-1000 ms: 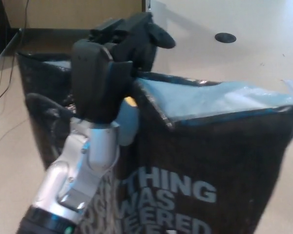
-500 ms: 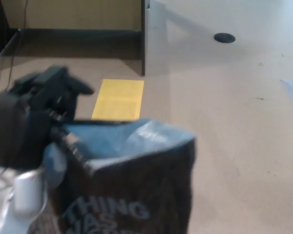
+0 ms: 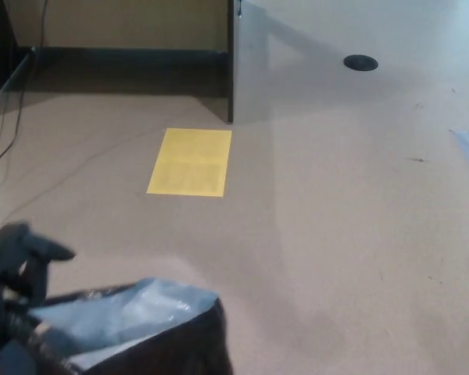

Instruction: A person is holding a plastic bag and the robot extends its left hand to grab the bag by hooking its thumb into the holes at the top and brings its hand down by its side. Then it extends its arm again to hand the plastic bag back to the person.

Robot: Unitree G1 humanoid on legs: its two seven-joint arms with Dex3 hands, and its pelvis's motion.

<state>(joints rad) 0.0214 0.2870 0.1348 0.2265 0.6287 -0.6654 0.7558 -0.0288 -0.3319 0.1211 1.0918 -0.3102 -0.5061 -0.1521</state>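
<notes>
Down and left since half a second ago: left hand (image 3: 12, 269) and plastic bag (image 3: 133, 328) sink to the bottom-left corner of the head view, most of both now cut off.
Bag hangs from the hand at its top edge, consistent with the thumb hooked through the handle holes and the arm lowering to the robot's side (my read, the hook itself is hidden). Only one or two black fingers (image 3: 35, 246) show above the bag's rim; whether the hand is spread or clamped on the handle, cannot tell. Bag's blue lining faces up, dark outer wall below it, printed text out of frame. Floor (image 3: 336, 234) is uncovered: yellow sheet (image 3: 190, 162) lies mid-floor, near a dark partition edge (image 3: 230, 58); round floor plug (image 3: 360, 62) top right. Right hand and the person not visible.
</notes>
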